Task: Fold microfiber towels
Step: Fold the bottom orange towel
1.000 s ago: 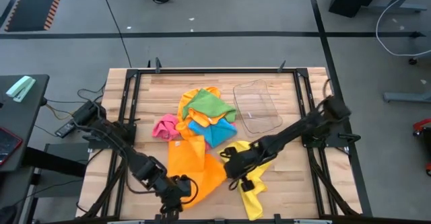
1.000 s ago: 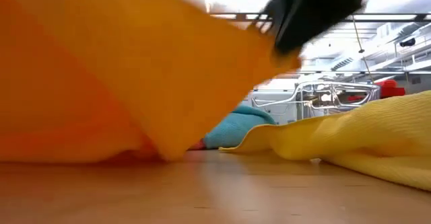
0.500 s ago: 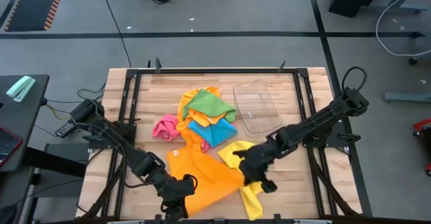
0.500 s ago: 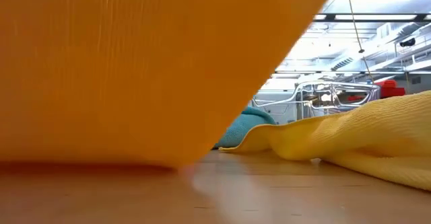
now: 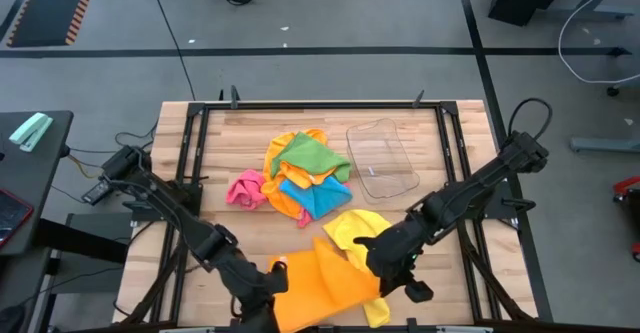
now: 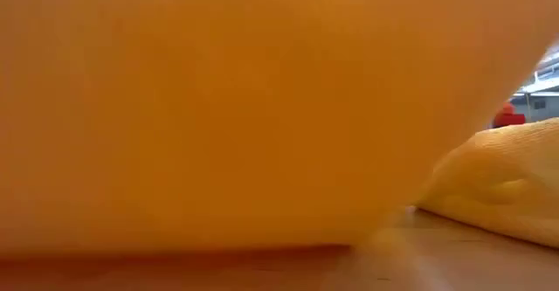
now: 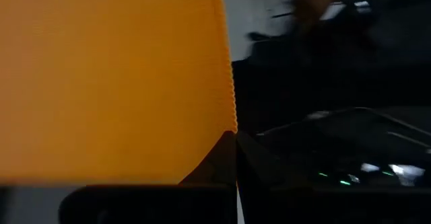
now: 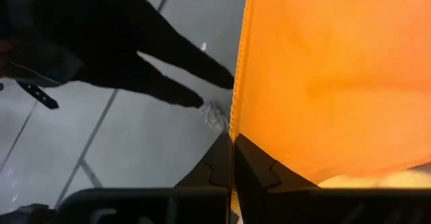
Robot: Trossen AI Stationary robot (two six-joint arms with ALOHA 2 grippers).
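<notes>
Now both grippers pinch one orange towel (image 5: 322, 285) at the bench's near edge.

Closed on its corners, the left gripper (image 5: 274, 276) and right gripper (image 5: 384, 273) hold it stretched between them. Just beyond the right gripper lies a yellow towel (image 5: 358, 230); farther off, a heap of towels (image 5: 300, 173) beside a clear tray (image 5: 383, 160).

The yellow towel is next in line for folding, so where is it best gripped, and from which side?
Probably by the free corner of the yellow towel that points toward the pile of towels, coming from above. That end lies bare on the table; the near end is partly under the orange towel, which the left gripper and right gripper hold at its corners.
</notes>
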